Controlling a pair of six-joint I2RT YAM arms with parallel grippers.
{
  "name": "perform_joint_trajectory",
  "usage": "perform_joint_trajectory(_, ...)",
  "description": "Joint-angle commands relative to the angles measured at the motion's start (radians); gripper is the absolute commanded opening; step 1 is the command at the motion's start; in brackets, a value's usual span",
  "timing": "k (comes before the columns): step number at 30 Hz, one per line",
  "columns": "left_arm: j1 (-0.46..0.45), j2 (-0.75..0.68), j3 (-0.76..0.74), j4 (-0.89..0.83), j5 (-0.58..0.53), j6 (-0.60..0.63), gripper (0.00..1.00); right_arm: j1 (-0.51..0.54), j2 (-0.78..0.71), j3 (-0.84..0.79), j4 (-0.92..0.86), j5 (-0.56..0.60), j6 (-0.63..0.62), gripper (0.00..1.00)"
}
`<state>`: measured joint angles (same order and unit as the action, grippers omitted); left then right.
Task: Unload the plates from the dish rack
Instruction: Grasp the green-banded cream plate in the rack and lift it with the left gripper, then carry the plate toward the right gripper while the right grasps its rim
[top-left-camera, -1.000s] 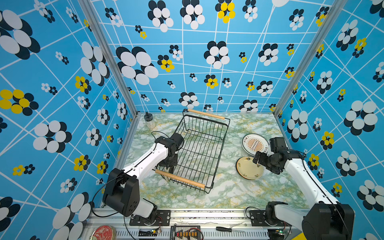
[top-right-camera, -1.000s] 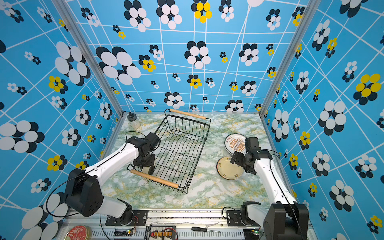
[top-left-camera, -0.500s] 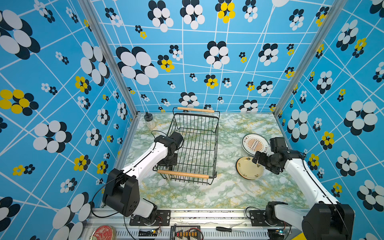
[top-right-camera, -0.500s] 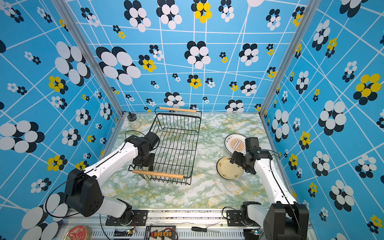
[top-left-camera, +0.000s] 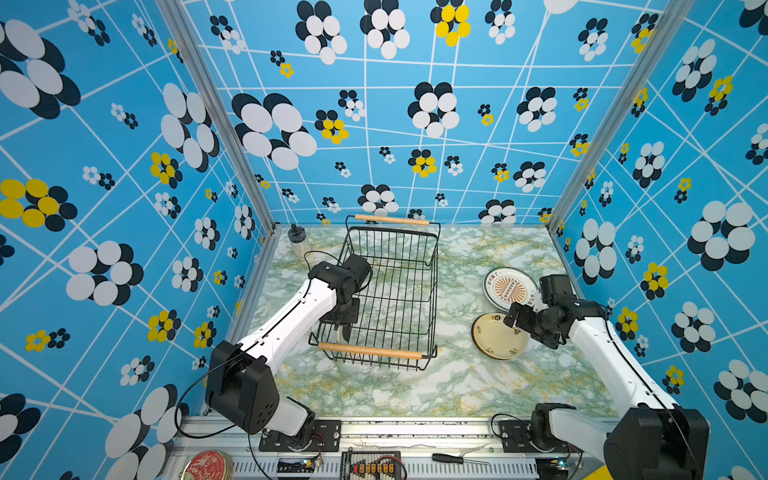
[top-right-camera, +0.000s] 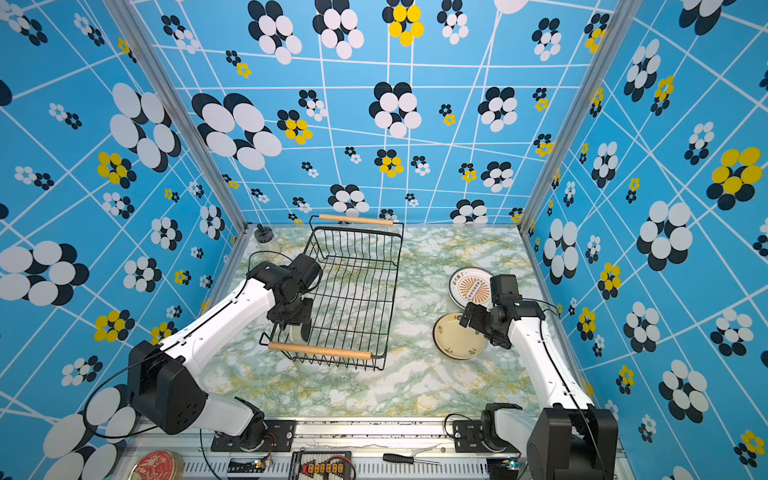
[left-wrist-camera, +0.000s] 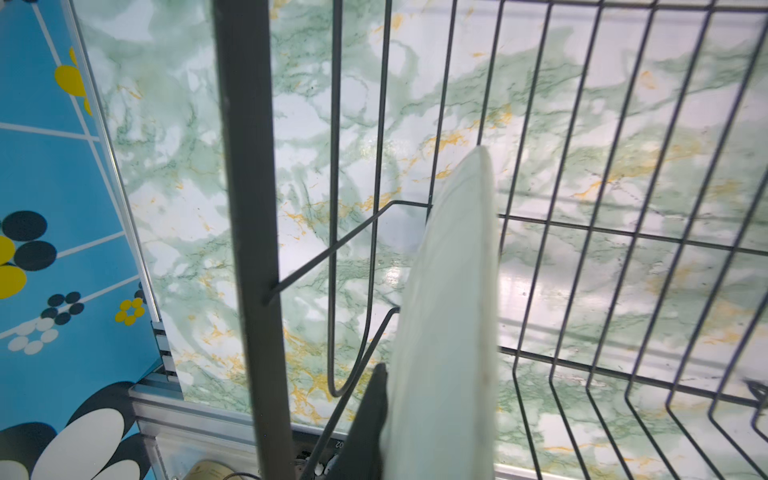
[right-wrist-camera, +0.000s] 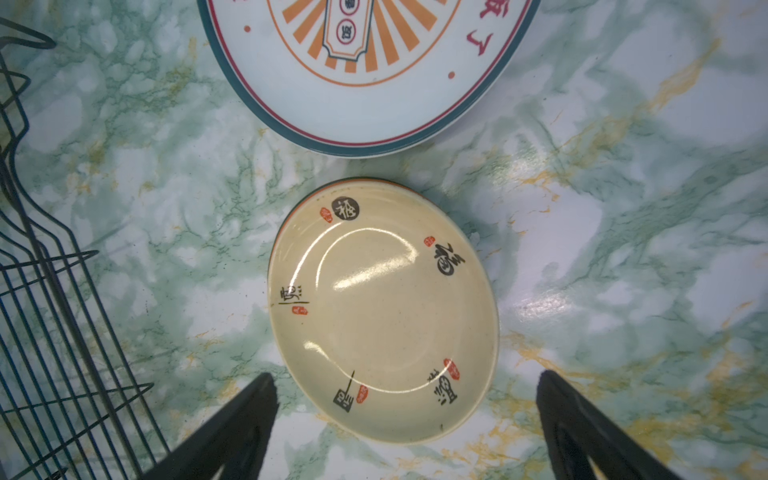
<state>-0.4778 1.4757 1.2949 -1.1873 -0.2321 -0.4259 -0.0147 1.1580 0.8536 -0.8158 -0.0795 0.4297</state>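
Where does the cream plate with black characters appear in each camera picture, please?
Top view: the cream plate lies right of the dish rack.
Top view: same place, right of the rack.
Left wrist: not in it.
Right wrist: middle of the picture.
Shared landmark: the white plate with orange rays, close beside it but apart.

Dish rack (top-left-camera: 370, 351) left of far plate (top-left-camera: 510, 288) and near plate (top-left-camera: 496, 338); upright plate (left-wrist-camera: 449, 311) inside it.
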Motion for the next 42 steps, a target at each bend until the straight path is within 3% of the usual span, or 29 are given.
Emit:
perform_joint_trajectory(1, -0.044, -0.006, 0.117, -0.084, -0.019, -0.016, 0.04, -0.007, -0.019, 0.035, -0.038, 0.043, -0.034, 0.99)
perform_joint_trajectory(6, -0.086, 0.012, 0.276, -0.142, -0.043, -0.017, 0.04, -0.008, -0.012, 0.116, -0.083, 0.054, -0.068, 0.99)
perform_joint_trajectory(10, -0.105, 0.018, 0.376, -0.141, 0.0, -0.029, 0.03, -0.009, -0.025, 0.165, -0.093, -0.006, -0.073, 0.99)
perform_joint_trajectory(17, -0.12, 0.001, 0.467, 0.029, 0.238, -0.124, 0.04, -0.009, -0.05, 0.21, -0.059, -0.313, -0.092, 0.99)
perform_joint_trajectory(20, -0.122, -0.003, 0.466, 0.103, 0.289, -0.203, 0.03, -0.008, -0.085, 0.199, 0.013, -0.462, -0.029, 0.99)
perform_joint_trajectory(27, -0.128, -0.067, 0.276, 0.552, 0.469, -0.449, 0.05, -0.007, -0.173, 0.112, 0.336, -0.716, 0.249, 0.99)
perform_joint_trajectory(30, -0.155, -0.068, 0.217, 0.694, 0.473, -0.531, 0.05, -0.002, -0.193, 0.072, 0.442, -0.741, 0.355, 0.99)
perform_joint_trajectory(35, -0.205, -0.044, 0.205, 0.753, 0.413, -0.596, 0.04, 0.023, -0.198, 0.027, 0.545, -0.749, 0.443, 0.99)
perform_joint_trajectory(42, -0.277, 0.0, 0.183, 0.862, 0.367, -0.659, 0.04, 0.109, -0.167, -0.005, 0.732, -0.732, 0.57, 0.89)
